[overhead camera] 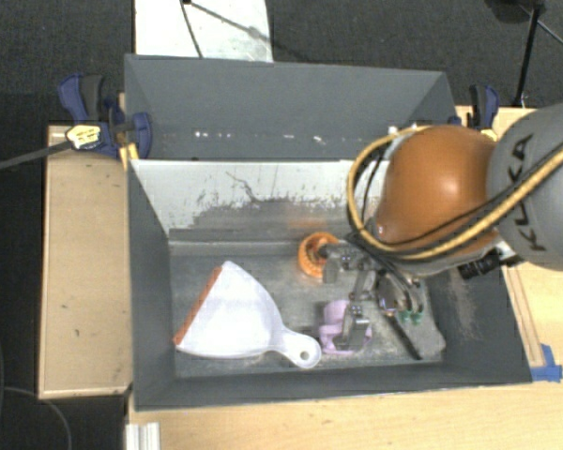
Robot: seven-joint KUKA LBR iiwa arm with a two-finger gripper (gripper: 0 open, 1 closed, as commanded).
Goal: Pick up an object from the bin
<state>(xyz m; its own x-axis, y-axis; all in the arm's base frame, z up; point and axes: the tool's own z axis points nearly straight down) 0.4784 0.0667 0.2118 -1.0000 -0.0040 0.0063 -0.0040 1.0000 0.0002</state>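
1. Locate the white funnel-shaped scoop (233, 315) on the left of the bin (244, 251) floor. Its looped handle points right, along the near wall. Treat it as an obstacle, not the target.

2. Note the orange ring-shaped piece (313, 252), farther back and near the middle of the floor. It lies apart from the scoop and just far-left of the tool.

3. Identify the task's thing: the small lilac piece (334, 334). It lies on the near part of the floor, just right of the scoop's handle.

4. Check the gripper (355, 326). It sits low over the right side of the lilac piece, at or close to contact. From this view you cannot tell whether it is spread or pressed together, nor whether the piece is inside it.

5. To do the step well, centre the tool on the lilac piece and keep it off the scoop handle on the left. Close only once the piece sits squarely inside.

6. Lift straight up. A tilted pull would likely drag the piece against the handle or the near wall.
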